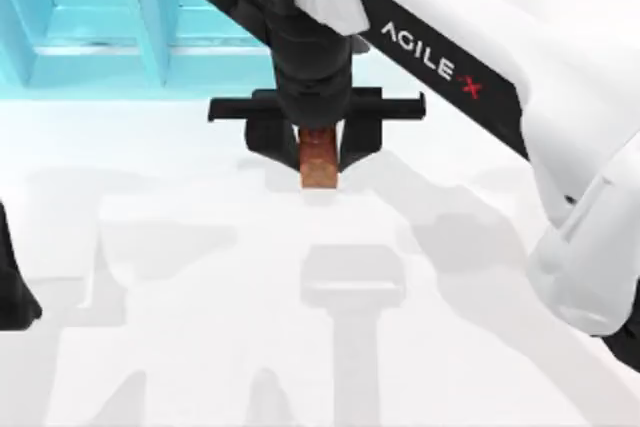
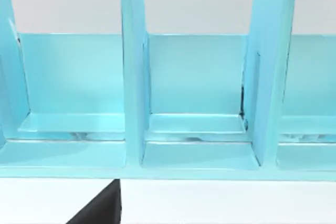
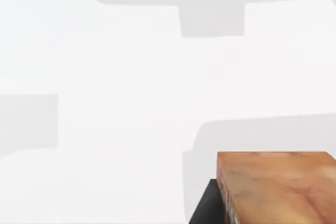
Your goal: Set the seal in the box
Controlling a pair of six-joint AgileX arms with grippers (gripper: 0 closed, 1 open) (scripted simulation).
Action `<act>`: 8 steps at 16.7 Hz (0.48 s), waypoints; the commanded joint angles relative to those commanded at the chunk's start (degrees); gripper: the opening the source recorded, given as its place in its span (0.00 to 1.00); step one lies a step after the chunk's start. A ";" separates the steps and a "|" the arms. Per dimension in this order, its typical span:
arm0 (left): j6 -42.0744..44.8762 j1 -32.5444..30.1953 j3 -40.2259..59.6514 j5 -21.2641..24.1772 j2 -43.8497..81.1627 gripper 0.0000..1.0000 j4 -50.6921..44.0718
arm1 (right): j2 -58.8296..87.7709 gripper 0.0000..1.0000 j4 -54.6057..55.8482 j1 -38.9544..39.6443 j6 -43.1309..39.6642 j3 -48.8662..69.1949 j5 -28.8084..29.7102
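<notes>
Right now my right gripper (image 1: 318, 152) hangs over the white table (image 1: 180, 277), its two dark fingers (image 1: 268, 137) pinching the seal (image 1: 319, 162) between them; the seal sits in the grip with its mottled orange side facing up toward the overhead camera, its lower end poking out just past the fingertips. Behind the gripper, toward the far edge of the table, stands the box (image 1: 90, 22), turquoise, with thick walls and dividers; the seal is outside it, near its front edge but apart from it, and I cannot tell whether the seal touches the table or hangs just above it. From the right wrist camera I see the seal (image 3: 275, 187) close up, orange and marbled, with a dark finger (image 3: 205, 205) pressed against its side and the bare white table (image 3: 105, 129) beyond, crossed by soft grey shadows. My left arm is parked at the left edge of the table; its wrist camera looks into the box (image 2: 134, 77), showing several compartments split by upright dividers; I cannot tell how the left gripper's fingers stand.
</notes>
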 joint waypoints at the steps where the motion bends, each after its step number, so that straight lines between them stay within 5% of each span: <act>1: 0.00 0.00 0.00 0.00 0.00 1.00 0.00 | -2.12 0.00 0.76 -4.43 -2.52 -3.43 -0.58; 8: 0.00 0.00 0.00 0.00 0.00 1.00 0.00 | -22.25 0.00 8.92 -41.66 -34.54 -35.85 -6.05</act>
